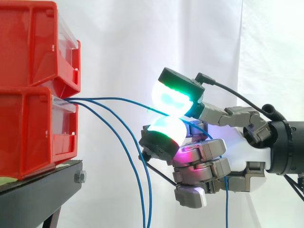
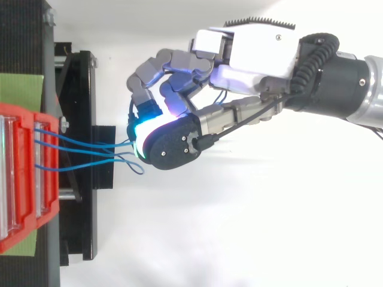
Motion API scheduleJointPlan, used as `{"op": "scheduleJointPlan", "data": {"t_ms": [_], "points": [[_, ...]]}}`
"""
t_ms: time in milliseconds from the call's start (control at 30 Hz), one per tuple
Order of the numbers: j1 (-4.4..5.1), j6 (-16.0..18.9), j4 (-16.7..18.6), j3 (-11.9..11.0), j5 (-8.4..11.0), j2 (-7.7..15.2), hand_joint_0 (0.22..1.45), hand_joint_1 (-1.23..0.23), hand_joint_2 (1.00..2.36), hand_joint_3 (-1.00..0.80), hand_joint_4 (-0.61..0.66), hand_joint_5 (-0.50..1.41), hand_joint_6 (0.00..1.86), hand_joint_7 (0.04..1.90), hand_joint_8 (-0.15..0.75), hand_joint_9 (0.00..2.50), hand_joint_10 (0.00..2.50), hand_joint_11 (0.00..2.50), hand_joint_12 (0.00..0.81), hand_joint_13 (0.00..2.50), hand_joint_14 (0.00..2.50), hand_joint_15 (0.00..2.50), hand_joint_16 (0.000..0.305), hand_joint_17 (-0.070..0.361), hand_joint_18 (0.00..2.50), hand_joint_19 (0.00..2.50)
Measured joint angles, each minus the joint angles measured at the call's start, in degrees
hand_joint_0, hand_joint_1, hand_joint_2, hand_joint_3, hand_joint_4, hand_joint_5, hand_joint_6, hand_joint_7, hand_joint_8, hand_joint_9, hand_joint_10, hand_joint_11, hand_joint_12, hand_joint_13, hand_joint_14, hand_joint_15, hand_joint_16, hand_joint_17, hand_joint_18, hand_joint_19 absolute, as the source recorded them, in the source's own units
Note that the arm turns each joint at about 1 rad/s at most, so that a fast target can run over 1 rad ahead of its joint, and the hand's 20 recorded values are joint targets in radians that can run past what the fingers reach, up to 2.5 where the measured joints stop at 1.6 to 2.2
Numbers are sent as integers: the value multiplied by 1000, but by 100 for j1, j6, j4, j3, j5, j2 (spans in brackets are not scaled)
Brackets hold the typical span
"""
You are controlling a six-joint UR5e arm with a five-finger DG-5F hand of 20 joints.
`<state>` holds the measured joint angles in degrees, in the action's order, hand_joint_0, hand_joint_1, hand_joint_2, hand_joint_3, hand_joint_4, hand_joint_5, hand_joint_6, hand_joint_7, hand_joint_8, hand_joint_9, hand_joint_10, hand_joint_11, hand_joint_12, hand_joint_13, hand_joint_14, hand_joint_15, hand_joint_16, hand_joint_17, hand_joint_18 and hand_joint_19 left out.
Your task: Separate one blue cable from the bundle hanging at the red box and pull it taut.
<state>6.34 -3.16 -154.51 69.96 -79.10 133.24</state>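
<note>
1. The hand is closed on one blue cable, which is pinched between two glowing pads set one above the other. The remaining fingers curl below and hold nothing that can be seen.
2. The held cable leaves the front of the lower red box on the left and runs right to the pinch in a shallow arc. It looks separated but not quite taut.
3. The other blue cables come from the same front and droop down past the black stand, apart from the pads in the side view.
4. The step is probably best finished by drawing the hand straight to the right, in line with the cable, until the arc flattens.
5. The pinch should stay firm, since a thin cable could slide between rounded pads. The pull should be slow and stop once the line is straight, so the stacked boxes are not dragged.
6. From above the cables lie close together near the fingertips, so the pull should stay level to avoid hooking a neighbour.
</note>
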Motion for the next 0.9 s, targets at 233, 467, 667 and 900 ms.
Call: {"op": "scheduleJointPlan", "data": {"t_ms": [233, 467, 667, 900], "points": [[1, 0, 0, 0, 0, 0, 694, -588, 1018, -328, 141, -272, 971, 1324, 252, 536, 2095, 1081, 254, 686, 1882, 1374, 32, 72, 842, 1264], [1, 0, 0, 0, 0, 0, 694, -571, 1012, -394, 157, -287, 963, 1321, 241, 458, 1950, 1115, 246, 651, 1782, 1397, 32, 72, 794, 1255], [3, 0, 0, 0, 0, 0, 693, -567, 1012, -390, 156, -291, 961, 1327, 244, 434, 1935, 1102, 246, 641, 1788, 1382, 30, 68, 777, 1263], [5, 0, 0, 0, 0, 0, 691, -570, 1020, -308, 159, -295, 962, 1327, 242, 400, 1928, 1107, 246, 628, 1770, 1408, 30, 67, 763, 1258]]}}
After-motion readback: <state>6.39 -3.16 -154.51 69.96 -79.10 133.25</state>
